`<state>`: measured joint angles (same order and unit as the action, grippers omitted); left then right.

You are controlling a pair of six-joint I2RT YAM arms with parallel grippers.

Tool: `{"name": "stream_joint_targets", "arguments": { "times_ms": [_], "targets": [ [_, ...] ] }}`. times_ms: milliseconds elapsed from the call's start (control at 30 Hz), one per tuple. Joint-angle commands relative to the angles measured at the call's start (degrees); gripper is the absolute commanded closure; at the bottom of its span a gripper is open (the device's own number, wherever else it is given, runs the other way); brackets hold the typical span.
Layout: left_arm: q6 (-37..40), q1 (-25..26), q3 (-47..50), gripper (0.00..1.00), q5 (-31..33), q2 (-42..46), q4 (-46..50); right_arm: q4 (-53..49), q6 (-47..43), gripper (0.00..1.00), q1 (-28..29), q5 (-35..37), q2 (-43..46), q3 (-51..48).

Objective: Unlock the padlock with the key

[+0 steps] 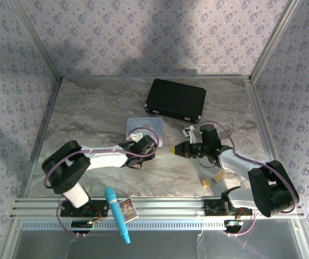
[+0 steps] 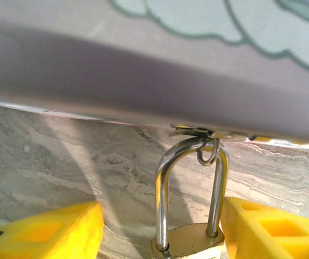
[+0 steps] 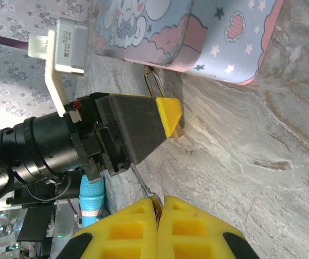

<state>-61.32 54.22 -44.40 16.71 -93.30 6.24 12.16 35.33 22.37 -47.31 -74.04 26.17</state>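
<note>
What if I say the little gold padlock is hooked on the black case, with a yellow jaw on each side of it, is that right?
Not quite. The padlock is hooked on the pastel cartoon tin, not the black case, which lies apart. The left wrist view shows the shackle through the tin's clasp. The yellow jaws of the left gripper do stand on each side of the padlock.

Marble-veined tabletop (image 1: 89, 113), enclosed by floral-papered walls (image 1: 143, 32). Far centre: closed black case (image 1: 176, 100), lying flat. Just nearer, slightly left: pastel cartoon tin (image 1: 143, 123), pink-edged with star prints in the right wrist view. Near right: two tan blocks (image 1: 218, 175), side by side. On the front rail: teal cylinder (image 1: 117, 215), just beside a small picture card (image 1: 128, 210).
</note>
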Motion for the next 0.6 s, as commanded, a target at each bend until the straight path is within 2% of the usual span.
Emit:
{"name": "stream_joint_targets", "arguments": {
  "times_ms": [0, 133, 333, 500, 567],
  "targets": [
    [-0.18, -0.51, 2.52, 0.43, -7.15, -3.03, -13.51, -0.3, 0.2, 1.0, 0.0, -0.2, 0.45, -0.73],
    [-0.13, -0.5, 2.15, 0.54, -8.18, -4.23, -13.13, 0.17, 0.19, 1.0, 0.0, 0.02, -0.28, -0.6],
    [1.0, -0.51, -1.29, 0.56, -8.37, -5.23, -8.08, 0.81, 0.25, 1.0, 0.97, 0.37, -2.87, 0.02],
    [2.22, -0.51, -3.87, 0.65, -9.6, -5.86, -4.41, 1.97, 0.18, 1.0, 2.53, 1.47, -4.23, -0.52],
    [3.54, -0.49, -6.04, 0.65, -10.73, -7.03, -1.45, 2.92, 1.71, 1.0, 2.99, 1.86, -4.79, -0.92]
  ]
}}
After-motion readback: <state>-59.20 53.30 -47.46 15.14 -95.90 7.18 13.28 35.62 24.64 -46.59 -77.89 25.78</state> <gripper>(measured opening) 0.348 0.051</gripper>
